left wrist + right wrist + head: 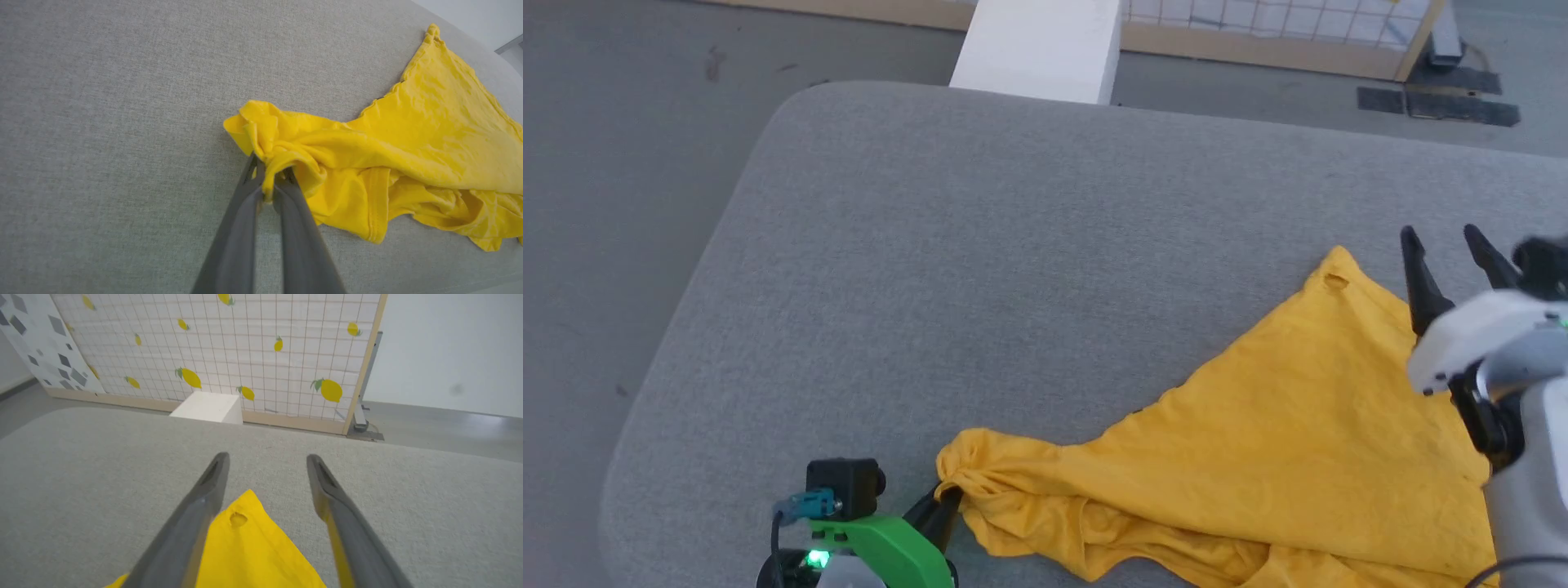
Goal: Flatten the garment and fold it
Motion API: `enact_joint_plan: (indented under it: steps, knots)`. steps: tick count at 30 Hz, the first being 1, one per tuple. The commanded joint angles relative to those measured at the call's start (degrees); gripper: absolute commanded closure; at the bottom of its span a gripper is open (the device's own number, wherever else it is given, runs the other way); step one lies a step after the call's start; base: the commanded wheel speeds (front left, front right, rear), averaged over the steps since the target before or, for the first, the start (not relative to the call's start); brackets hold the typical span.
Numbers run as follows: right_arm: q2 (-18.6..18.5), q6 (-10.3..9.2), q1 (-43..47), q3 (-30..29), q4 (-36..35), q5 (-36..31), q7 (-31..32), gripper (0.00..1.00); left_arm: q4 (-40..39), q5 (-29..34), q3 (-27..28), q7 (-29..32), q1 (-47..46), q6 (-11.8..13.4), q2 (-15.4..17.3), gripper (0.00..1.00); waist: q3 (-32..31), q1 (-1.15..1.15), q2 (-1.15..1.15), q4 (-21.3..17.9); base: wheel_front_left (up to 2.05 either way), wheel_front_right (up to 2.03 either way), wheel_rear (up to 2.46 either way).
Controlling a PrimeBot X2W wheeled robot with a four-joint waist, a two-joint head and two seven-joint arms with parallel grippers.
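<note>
Garment [1258,441], crumpled yellow T-shirt, lower right on grey fabric-covered table [1013,245]. Left end effector [270,177] clamped on bunched corner, likely anchoring for stretch; right end effector [1441,237] spread apart over far corner, empty.

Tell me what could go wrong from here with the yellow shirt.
1. The left gripper pinches a bunched wad of the garment; pulling may tighten wrinkles instead of spreading them.
2. The right gripper stands open above the far corner, so nothing anchors it: a pull could drag the whole shirt across the grey cushion.
3. The near edge lies crumpled; folding now could trap creases.
</note>
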Motion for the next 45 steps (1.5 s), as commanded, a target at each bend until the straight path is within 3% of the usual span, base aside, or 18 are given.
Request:
enact_joint_plan:
  steps: [1, 11, 19, 21, 22, 23, 24, 29, 38, 45]
  knots:
    - [-0.5, -0.08, -3.0, 0.6, 3.0, -0.9, 1.9, 0.0, 0.3, 0.4, -0.1, -0.3, -1.3, -0.4, -0.4, 1.0, 1.6, 0.0, 0.0, 1.8, 0.0, 0.0, 0.0]
    - [-2.0, -0.08, -17.6, -0.9, 21.1, -8.3, 21.2, 0.0, 2.3, 0.3, -0.8, -1.4, -3.5, -1.8, -2.0, 1.0, 5.1, 0.0, 0.0, 6.3, 0.0, 0.0, 0.0]
    - [-0.8, -0.08, -21.4, -3.6, 24.9, -15.0, 34.4, 0.0, 4.2, 0.0, -1.3, -2.4, -4.3, -3.0, -3.1, 1.0, 6.3, 0.0, 0.0, 7.9, 0.0, 0.0, 0.0]
    - [-0.5, -0.08, -21.5, -4.2, 24.5, -16.0, 35.6, 0.55, 4.5, 0.0, -1.4, -2.6, -4.4, -3.1, -3.2, 1.0, 6.5, 0.0, 0.0, 7.9, 0.0, 0.0, 0.0]
    - [-0.4, -0.08, -21.4, -4.5, 24.4, -16.4, 36.0, 0.66, 4.6, 0.0, -1.4, -2.7, -4.5, -3.1, -3.3, 1.0, 6.6, 0.0, 0.0, 7.9, 0.0, 0.0, 0.0]
    - [-0.3, -0.08, -21.2, -4.7, 24.1, -16.7, 36.1, 0.87, 4.7, 0.0, -1.5, -2.8, -4.6, -3.2, -3.4, 1.0, 6.7, 0.0, 0.0, 7.9, 0.0, 0.0, 0.0]
    - [-0.2, -0.08, -21.0, -4.8, 23.8, -16.8, 36.1, 1.0, 4.9, 0.0, -1.5, -2.9, -4.6, -3.2, -3.4, 1.0, 6.7, 0.0, 0.0, 7.8, 0.0, 0.0, 0.0]
    - [0.8, -0.08, -18.7, -6.2, 20.8, -15.2, 30.1, 1.0, 5.3, -0.2, -1.6, -3.0, -4.7, -3.2, -3.6, 1.0, 5.9, 0.0, 0.0, 6.8, 0.0, 0.0, 0.0]
    - [4.0, -0.08, -6.6, -6.9, 10.8, -5.9, 8.9, 1.0, 5.0, -0.5, -0.9, -3.0, -3.1, -2.2, -2.2, 1.0, 1.6, 0.0, 0.0, 2.8, 0.0, 0.0, 0.0]
    - [6.9, -0.08, 7.0, -10.2, -1.0, 0.4, 1.4, 1.0, 2.8, -0.1, 0.4, -4.2, -1.8, -0.8, -0.8, 1.0, -1.4, 0.0, 0.0, -1.4, 0.0, 0.0, 0.0]
